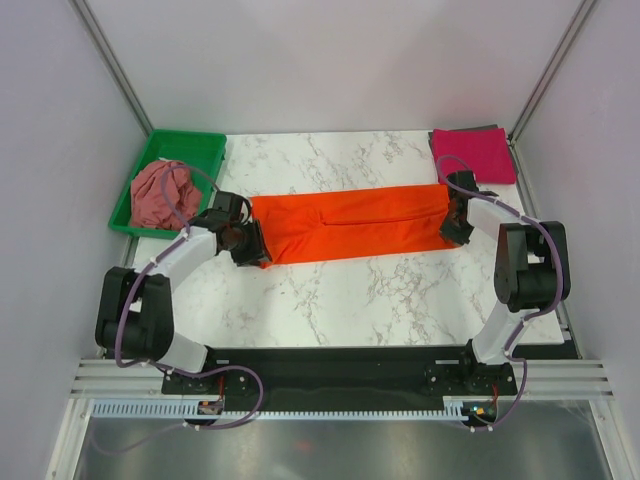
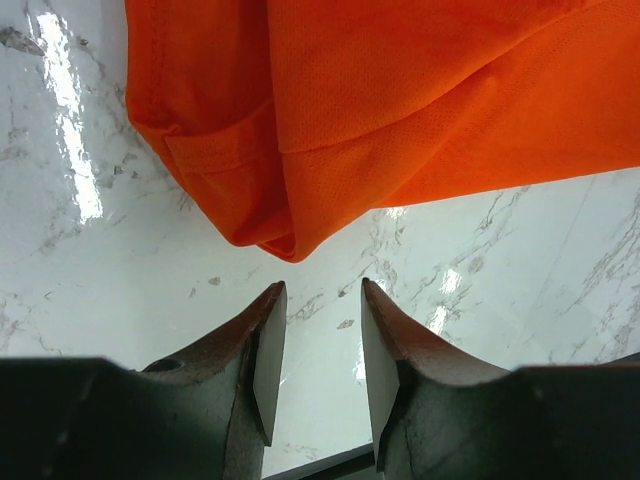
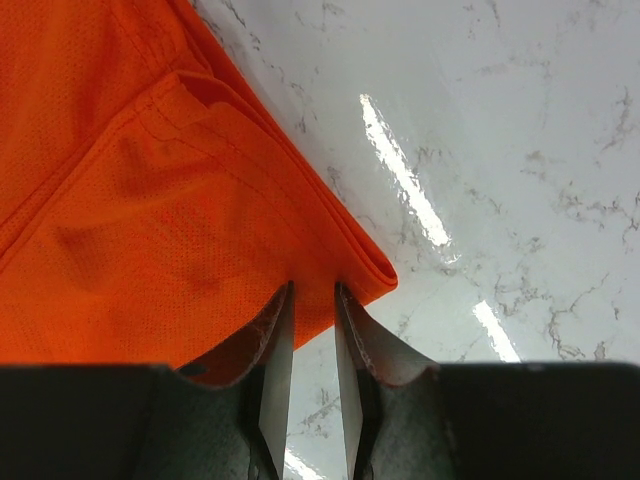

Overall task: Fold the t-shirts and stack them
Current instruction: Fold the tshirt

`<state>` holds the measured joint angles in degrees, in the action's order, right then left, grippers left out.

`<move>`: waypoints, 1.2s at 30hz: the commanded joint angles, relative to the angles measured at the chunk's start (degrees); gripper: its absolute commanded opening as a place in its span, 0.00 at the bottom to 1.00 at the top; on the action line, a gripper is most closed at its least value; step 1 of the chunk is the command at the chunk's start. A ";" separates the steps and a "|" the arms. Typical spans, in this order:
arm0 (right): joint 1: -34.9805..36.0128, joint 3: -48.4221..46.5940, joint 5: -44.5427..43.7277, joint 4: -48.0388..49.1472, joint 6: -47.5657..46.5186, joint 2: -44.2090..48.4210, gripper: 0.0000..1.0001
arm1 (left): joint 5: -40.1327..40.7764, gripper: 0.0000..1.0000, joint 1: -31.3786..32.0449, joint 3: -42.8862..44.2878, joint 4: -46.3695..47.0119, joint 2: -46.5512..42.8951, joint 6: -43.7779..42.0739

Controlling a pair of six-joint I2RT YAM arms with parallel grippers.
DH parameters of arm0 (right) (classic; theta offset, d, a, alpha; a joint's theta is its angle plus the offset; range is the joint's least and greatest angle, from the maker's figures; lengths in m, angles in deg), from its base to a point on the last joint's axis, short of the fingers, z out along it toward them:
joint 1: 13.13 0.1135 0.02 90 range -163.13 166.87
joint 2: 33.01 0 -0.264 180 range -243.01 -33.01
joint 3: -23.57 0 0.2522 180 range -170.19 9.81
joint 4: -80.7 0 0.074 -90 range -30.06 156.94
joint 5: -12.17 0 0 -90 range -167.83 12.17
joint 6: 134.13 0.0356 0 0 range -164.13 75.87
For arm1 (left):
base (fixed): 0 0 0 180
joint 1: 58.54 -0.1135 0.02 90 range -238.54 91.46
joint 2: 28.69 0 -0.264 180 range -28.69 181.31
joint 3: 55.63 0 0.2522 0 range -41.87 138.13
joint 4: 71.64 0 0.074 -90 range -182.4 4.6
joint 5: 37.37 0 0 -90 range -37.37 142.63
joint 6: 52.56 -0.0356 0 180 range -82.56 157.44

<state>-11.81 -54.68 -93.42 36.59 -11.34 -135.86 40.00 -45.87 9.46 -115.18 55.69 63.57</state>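
Across the middle of the marble worktop [image 1: 330,300], just beyond the arms, the orange t-shirt [image 1: 350,222] lies folded lengthwise into a long band running left to right in the frame. The left gripper [image 2: 322,286] hovers just short of the band's left corner, jaws apart with nothing between them. The right gripper [image 3: 315,288] sits at the right end, jaws nearly together over the hem; I can't tell whether it pinches cloth. Farther back, at upper right, a magenta-pink t-shirt [image 1: 475,155] lies folded square, finished I'd say. At upper left the dusty rose t-shirt [image 1: 165,192] is a crumpled heap in the green tray [image 1: 195,142]. By my reckoning one is done, one is midway and one is waiting, with no stack built.
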 commanded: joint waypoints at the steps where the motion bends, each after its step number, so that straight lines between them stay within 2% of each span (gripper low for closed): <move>1: -0.18 -0.02 -1.54 1.34 -0.71 1.07 0.30 | -1.09 0.43 -0.01 -0.27 3.15 1.66 -0.73; 8: -0.53 -0.11 -1.37 1.70 -0.98 0.46 0.31 | 0.58 0.39 -0.01 0.87 3.24 4.74 -2.22; 11: -0.71 -0.02 -1.37 1.87 -1.07 0.46 0.31 | 0.76 0.31 -0.01 1.23 3.15 5.88 -2.49; 14: -0.97 0.07 -1.63 2.05 -1.33 0.63 0.31 | 1.11 0.22 0.08 1.58 3.15 6.76 -3.10; 16: -1.15 0.15 -1.89 2.05 -1.42 0.54 0.31 | 2.51 0.05 -0.01 1.93 2.97 6.94 -3.72; 17: -1.06 0.15 -1.90 2.05 -1.59 0.54 0.31 | 3.21 0.02 0.08 2.28 2.19 6.85 -4.15; 24: -2.82 0.33 -2.25 2.05 -2.03 0.72 0.29 | 14.62 0.02 0.08 8.43 -4.66 8.34 -8.99; 36: -2.82 3.14 -2.60 2.05 -2.74 2.83 0.29 | 17.45 0.02 -0.01 13.79 -6.87 12.65 -13.03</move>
<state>-14.50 -52.74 -94.43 39.09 -13.15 -134.87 54.32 -45.81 20.58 -120.38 67.42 54.63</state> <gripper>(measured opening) 0.291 0.028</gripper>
